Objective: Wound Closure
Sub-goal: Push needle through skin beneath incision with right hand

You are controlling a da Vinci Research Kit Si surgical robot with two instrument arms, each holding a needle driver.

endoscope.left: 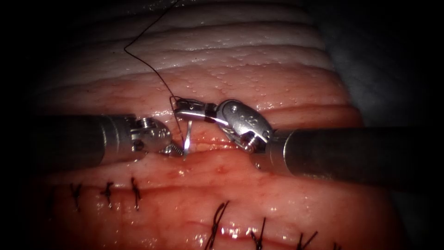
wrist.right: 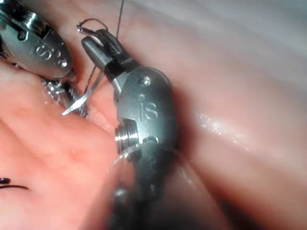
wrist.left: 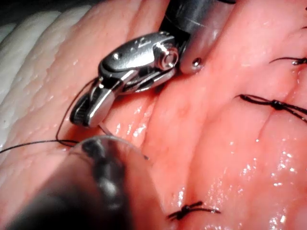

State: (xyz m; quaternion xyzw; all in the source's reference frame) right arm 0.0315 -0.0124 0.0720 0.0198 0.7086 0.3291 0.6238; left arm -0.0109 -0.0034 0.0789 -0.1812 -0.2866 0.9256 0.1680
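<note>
- Nearest, finished stitches in two rows across the tissue, well clear of both tools; little at risk there unless slack thread drags over them.
- At the cut, a groove running left to right: needle standing almost upright, point down at the near lip, touching or just above it (no telling whether it has entered).
- Just left of that point, left tool, tip right beside the needle's sharp end; cannot tell whether holding anything. Likely hazard: steel knocking steel, twisting the needle in its grip or blunting the point.
- Just beyond, right claw pressed together on the needle's far end, close to where the thread joins. Held that far back, probably prone to swivel under load, scoring the lip instead of biting cleanly.
- Farthest, thread looping once by the right claw, then running up and left across the pale far tissue, then off the far edge. Possible snag: that small loop catching on the claw, or tightening into a kink.
</note>
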